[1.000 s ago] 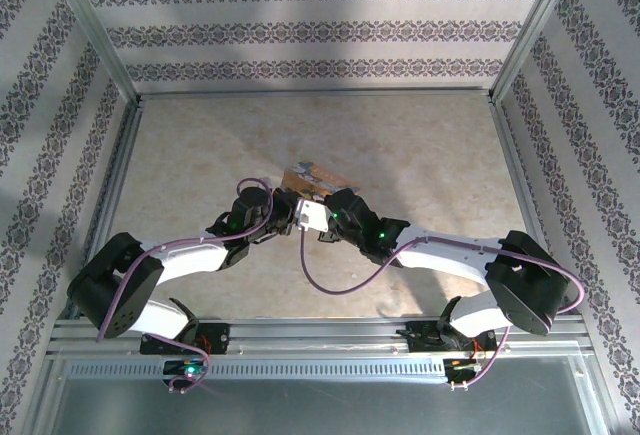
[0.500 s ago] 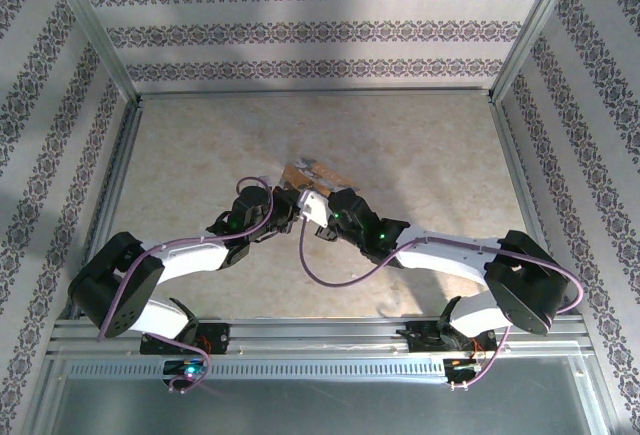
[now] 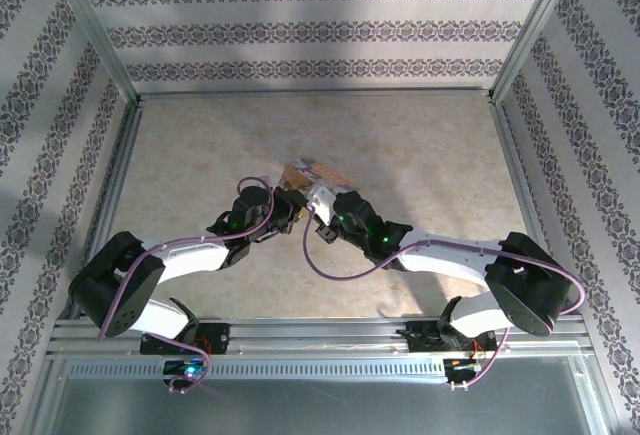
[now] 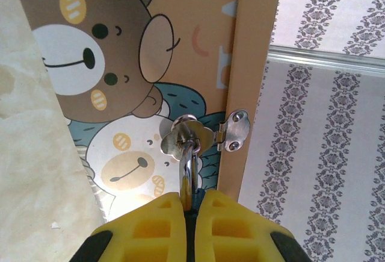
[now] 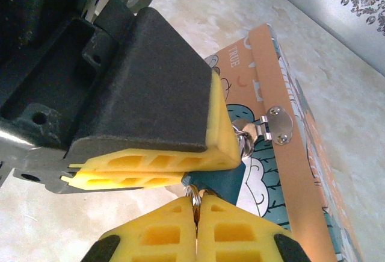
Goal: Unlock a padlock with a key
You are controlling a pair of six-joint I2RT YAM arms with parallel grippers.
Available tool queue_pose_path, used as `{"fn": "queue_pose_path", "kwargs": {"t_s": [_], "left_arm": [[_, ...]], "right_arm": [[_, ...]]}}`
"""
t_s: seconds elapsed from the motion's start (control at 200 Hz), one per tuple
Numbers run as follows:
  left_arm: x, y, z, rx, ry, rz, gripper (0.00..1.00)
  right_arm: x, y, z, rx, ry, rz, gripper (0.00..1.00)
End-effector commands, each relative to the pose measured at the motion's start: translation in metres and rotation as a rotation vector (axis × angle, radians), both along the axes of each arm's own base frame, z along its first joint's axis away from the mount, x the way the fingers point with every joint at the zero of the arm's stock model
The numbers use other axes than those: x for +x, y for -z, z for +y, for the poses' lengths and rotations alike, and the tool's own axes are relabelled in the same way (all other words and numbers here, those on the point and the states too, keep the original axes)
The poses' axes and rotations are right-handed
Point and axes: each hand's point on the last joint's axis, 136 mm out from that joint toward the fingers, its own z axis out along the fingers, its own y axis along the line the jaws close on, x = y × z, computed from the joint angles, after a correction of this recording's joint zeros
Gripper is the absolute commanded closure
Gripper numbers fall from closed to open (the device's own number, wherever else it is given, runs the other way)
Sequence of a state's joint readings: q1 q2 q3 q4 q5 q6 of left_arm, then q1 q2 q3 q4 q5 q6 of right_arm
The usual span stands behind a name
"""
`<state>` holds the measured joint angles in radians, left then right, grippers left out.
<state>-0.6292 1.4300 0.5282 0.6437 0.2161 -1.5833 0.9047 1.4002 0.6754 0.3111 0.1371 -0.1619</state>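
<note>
A pale, marbled table [image 3: 420, 155] sits inside walls of striped, patterned paper [image 3: 320, 30]. Two white and black arms reach in from the near edge, the left arm [image 3: 190, 255] and the right arm [image 3: 450, 253], and their wrists meet at the middle of the table. Just beyond them lies a flat box [image 4: 120, 63] with orange sides and a cartoon picture of bears on its face. The left gripper [image 4: 188, 197] has its yellow pads pressed together, pinching the padlock [image 4: 188, 174]. The padlock has a dark teal body and a silvery shackle, and it runs from the pads up to the box's edge. There it meets a flower-shaped metal fitting just beside a small silver clasp [image 4: 233, 131] fixed to the orange side with two rivets. The right gripper [image 5: 196, 205] sits directly below the left one in its own wrist view, nearly touching it. Its yellow pads are squeezed tight on the key [image 5: 195, 209], a thin sliver of metal with a tiny ring at its top. Too little of the key shows to tell where its tip points.
</note>
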Motion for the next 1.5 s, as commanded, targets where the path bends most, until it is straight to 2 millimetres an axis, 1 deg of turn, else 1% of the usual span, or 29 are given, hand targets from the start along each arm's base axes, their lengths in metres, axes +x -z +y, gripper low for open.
{"fn": "queue_pose_path", "kwargs": {"t_s": [0.0,0.225,0.34,0.495,0.62,0.71,0.83,0.914,0.979,1.059,1.149,1.254,1.354,1.419,1.494], "left_arm": [[-0.008,-0.017,-0.021,-0.039,0.087,-0.048,1.00],[-0.009,-0.016,-0.021,-0.029,0.089,-0.050,1.00],[-0.009,-0.013,-0.020,-0.019,0.089,-0.050,1.00],[-0.010,-0.010,-0.020,0.021,0.108,-0.081,1.00],[-0.012,-0.002,-0.016,0.063,0.111,-0.097,1.00],[-0.014,0.006,-0.013,0.098,0.115,-0.097,1.00],[-0.015,0.014,-0.011,0.141,0.129,-0.103,1.00],[-0.016,0.019,-0.012,0.169,0.154,-0.115,1.00],[-0.017,0.021,-0.014,0.192,0.180,-0.122,1.00],[-0.018,0.025,-0.016,0.209,0.198,-0.130,1.00],[-0.019,0.029,-0.016,0.225,0.212,-0.138,1.00],[-0.020,0.036,-0.015,0.247,0.224,-0.143,1.00],[-0.021,0.043,-0.013,0.269,0.236,-0.147,1.00],[-0.022,0.049,-0.012,0.277,0.241,-0.145,1.00],[-0.022,0.055,-0.011,0.277,0.243,-0.143,1.00]], "right_arm": [[0.000,-0.037,0.012,0.157,-0.026,-0.041,1.00],[-0.002,-0.033,0.011,0.139,-0.032,-0.027,1.00],[-0.005,-0.031,0.008,0.129,-0.035,-0.021,0.88],[-0.011,-0.026,0.002,0.092,-0.042,0.000,0.76],[-0.018,-0.026,-0.007,0.087,-0.039,0.010,0.65],[-0.026,-0.034,-0.012,0.098,-0.056,0.019,0.56],[-0.037,-0.055,-0.018,0.130,-0.082,0.009,0.45],[-0.037,-0.072,-0.024,0.169,-0.070,-0.004,0.37],[-0.035,-0.082,-0.029,0.205,-0.051,0.013,0.34],[-0.031,-0.089,-0.031,0.254,-0.034,0.066,0.32],[-0.022,-0.087,-0.033,0.304,0.002,0.152,0.31],[-0.006,-0.076,-0.039,0.363,0.079,0.274,0.31],[0.008,-0.062,-0.043,0.409,0.132,0.387,0.34],[0.015,-0.055,-0.041,0.427,0.149,0.444,0.38],[0.022,-0.048,-0.038,0.440,0.160,0.496,0.40]]}}
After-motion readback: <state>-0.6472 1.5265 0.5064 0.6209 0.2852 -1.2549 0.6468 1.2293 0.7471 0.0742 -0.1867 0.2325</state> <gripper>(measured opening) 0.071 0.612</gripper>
